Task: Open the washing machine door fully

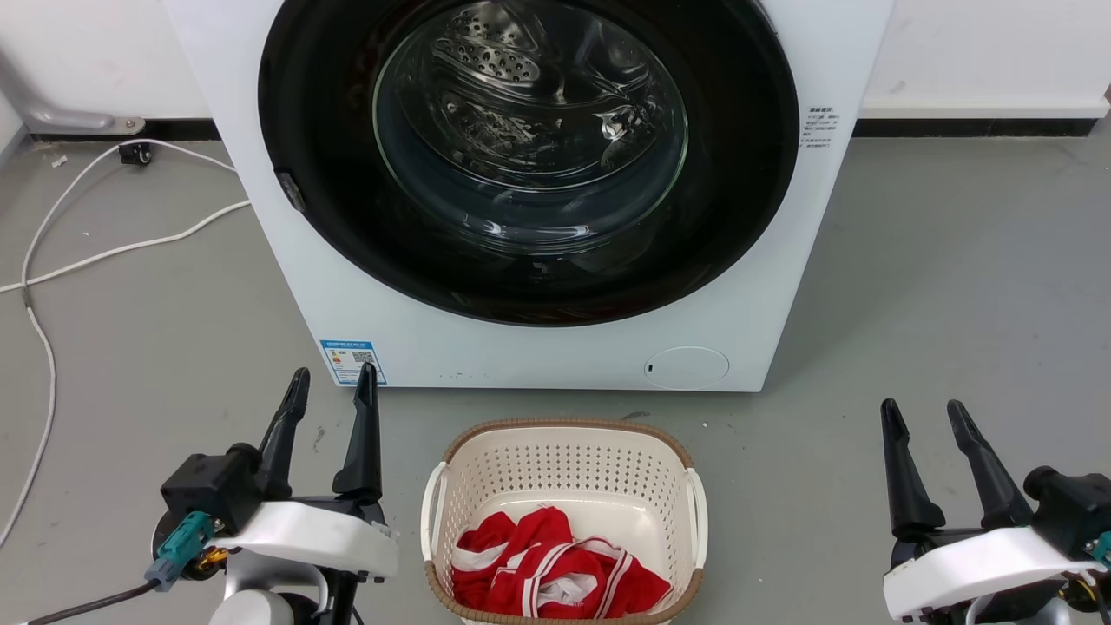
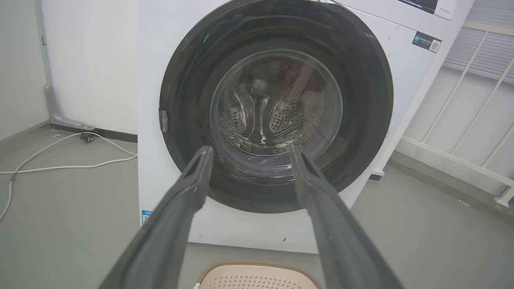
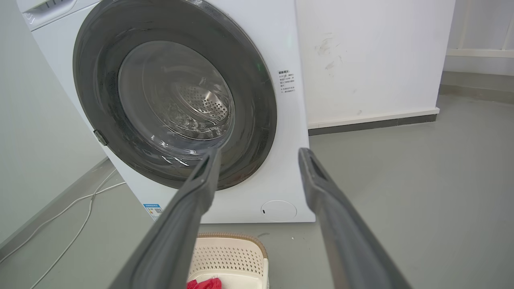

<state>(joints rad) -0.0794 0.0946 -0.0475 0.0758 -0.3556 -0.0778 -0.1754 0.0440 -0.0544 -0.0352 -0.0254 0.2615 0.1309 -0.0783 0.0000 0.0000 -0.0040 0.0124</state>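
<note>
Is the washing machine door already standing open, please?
No: the washing machine door sits flush against the white machine front, its glass bowl covering the drum.

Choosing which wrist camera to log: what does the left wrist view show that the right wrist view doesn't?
Left wrist view: a white railing and a QR sticker high on the machine. Right wrist view: red cloth in the basket and a scuffed wall. Both: the shut door, the basket, the floor cable, and open fingers, the left fingers in one, the right fingers in the other.
</note>
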